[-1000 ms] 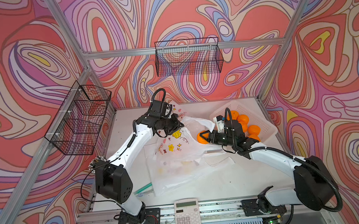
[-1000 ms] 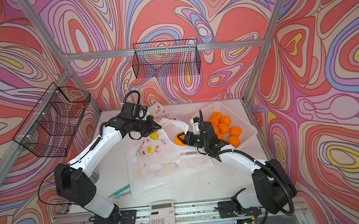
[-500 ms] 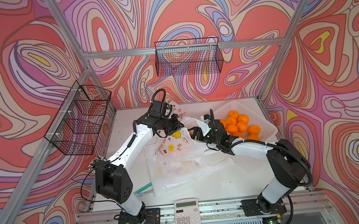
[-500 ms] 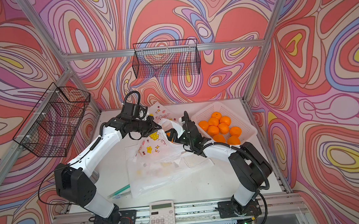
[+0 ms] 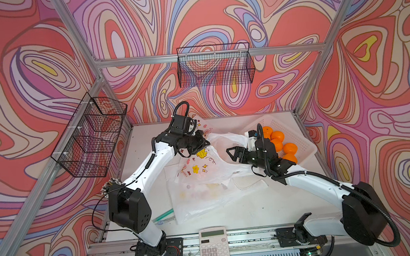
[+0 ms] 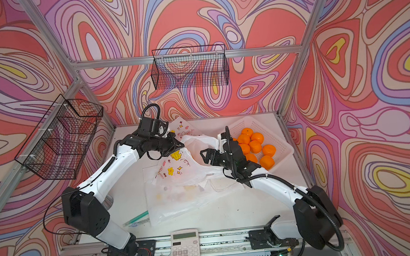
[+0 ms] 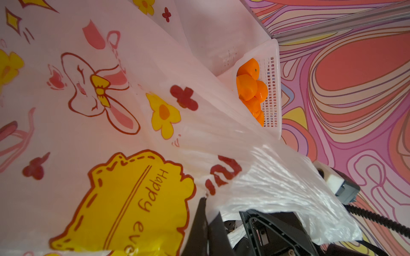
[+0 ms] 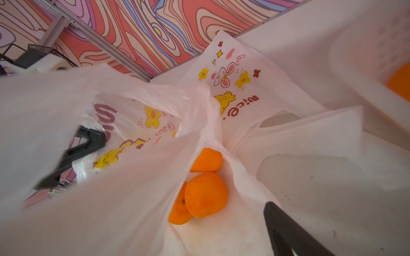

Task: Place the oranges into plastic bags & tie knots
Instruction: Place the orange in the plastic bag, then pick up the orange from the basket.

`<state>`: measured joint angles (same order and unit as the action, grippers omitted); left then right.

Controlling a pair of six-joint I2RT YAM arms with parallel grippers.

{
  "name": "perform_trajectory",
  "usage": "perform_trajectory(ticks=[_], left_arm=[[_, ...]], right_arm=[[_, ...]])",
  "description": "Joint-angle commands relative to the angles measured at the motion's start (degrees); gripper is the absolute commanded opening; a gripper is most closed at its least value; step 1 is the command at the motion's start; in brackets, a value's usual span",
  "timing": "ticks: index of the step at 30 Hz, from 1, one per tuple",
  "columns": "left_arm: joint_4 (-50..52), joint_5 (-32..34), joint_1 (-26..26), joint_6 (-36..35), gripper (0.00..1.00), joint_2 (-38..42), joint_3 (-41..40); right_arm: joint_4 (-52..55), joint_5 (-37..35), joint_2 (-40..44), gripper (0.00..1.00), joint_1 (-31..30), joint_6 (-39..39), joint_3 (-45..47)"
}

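Observation:
My left gripper (image 5: 201,144) (image 6: 179,145) (image 7: 208,204) is shut on the rim of a printed plastic bag (image 5: 202,168) (image 6: 177,173) (image 7: 111,110), holding its mouth up. In the right wrist view three oranges (image 8: 206,195) lie inside that bag, and the left gripper (image 8: 84,150) shows at its far rim. My right gripper (image 5: 232,154) (image 6: 205,156) (image 8: 204,226) hangs open and empty at the bag's mouth; bag film hides one finger. Several more oranges (image 5: 277,138) (image 6: 255,144) (image 7: 248,86) sit in the white perforated basket (image 5: 299,136) (image 6: 274,133) (image 7: 271,66). No knots show.
A second printed bag (image 5: 205,126) (image 8: 233,77) lies flat at the back, another (image 5: 204,198) under the held one. A calculator (image 5: 213,248) and a green pen (image 5: 164,215) lie near the front edge. Black wire baskets (image 5: 215,65) (image 5: 92,135) hang on the walls.
The right gripper carried an orange left into the bag's mouth, opened, and drew back to the right without it. The left gripper has kept its hold on the bag.

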<state>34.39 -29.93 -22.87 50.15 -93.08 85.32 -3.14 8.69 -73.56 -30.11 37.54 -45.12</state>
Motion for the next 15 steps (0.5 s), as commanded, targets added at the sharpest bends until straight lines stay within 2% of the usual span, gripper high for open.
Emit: perform_trajectory(ticks=[1, 9, 15], left_arm=[[0.1, 0.5, 0.3, -0.1, 0.00, 0.5, -0.3], [0.1, 0.9, 0.2, -0.4, 0.00, 0.6, -0.2], [0.4, 1.0, 0.3, -0.7, 0.00, 0.7, -0.2]], right_arm=[[8.2, -0.7, 4.6, 0.98, 1.7, -4.0, 1.7], [17.6, 2.6, 10.6, 0.98, 10.6, -9.1, 0.7], [25.0, 3.0, 4.8, 0.98, 22.6, -18.1, -6.8]])
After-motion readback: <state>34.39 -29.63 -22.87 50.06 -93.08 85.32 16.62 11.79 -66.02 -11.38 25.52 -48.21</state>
